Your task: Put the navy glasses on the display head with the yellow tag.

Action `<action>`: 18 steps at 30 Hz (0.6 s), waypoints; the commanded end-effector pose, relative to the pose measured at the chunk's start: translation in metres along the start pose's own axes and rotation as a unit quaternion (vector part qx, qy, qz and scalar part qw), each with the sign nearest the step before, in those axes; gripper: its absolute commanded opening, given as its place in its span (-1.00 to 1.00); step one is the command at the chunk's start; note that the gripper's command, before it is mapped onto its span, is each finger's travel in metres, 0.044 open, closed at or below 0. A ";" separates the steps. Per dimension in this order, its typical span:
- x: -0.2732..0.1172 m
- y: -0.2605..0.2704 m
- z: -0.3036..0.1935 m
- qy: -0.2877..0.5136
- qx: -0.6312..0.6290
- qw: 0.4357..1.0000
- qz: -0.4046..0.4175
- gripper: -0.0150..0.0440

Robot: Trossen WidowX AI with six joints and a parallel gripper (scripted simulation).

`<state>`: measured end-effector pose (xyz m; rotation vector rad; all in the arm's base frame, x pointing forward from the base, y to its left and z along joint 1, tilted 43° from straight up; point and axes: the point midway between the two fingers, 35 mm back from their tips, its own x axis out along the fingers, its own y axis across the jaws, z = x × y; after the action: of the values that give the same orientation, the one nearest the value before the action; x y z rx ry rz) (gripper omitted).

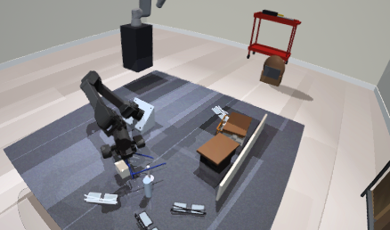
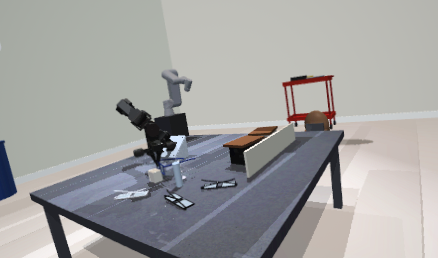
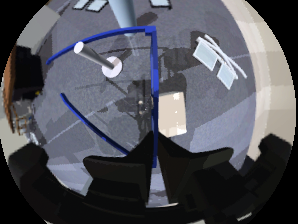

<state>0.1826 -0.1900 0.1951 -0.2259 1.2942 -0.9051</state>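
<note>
My gripper [image 1: 128, 160] [image 3: 153, 133] is shut on the navy glasses [image 1: 131, 171] [image 2: 162, 168] [image 3: 155, 75] at one end of their front. The front is nearly edge-on in the wrist view, with both temples open and reaching left there. The glasses are above the table, near a cream block [image 1: 121, 168] [image 2: 155, 175] [image 3: 172, 115] and a thin grey post [image 3: 95, 55] on a round white base. I cannot make out either display head or the yellow tag; two brown-topped blocks [image 1: 218, 148] [image 1: 238, 121] stand across the table.
A pale blue cylinder [image 1: 148, 188] [image 2: 178, 175] stands close by. White glasses [image 1: 101, 199] [image 2: 130, 193] and two black pairs [image 1: 188, 209] [image 1: 143, 219] lie near the front. A long cream panel [image 1: 241, 157] [image 2: 270, 150] stands beside the blocks; a white angled panel [image 1: 143, 115] is behind the arm.
</note>
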 end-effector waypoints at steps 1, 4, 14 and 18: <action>0.000 0.000 0.004 -0.001 -0.002 1.000 0.001 -0.49; 0.000 0.000 0.005 -0.001 -0.002 1.000 0.001 -0.49; -0.029 0.001 0.010 0.001 -0.002 1.000 0.004 -0.49; -0.048 0.001 0.010 0.001 -0.002 1.000 0.004 -0.49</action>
<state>0.1911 -0.1686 0.2207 -0.2238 1.3036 -0.8918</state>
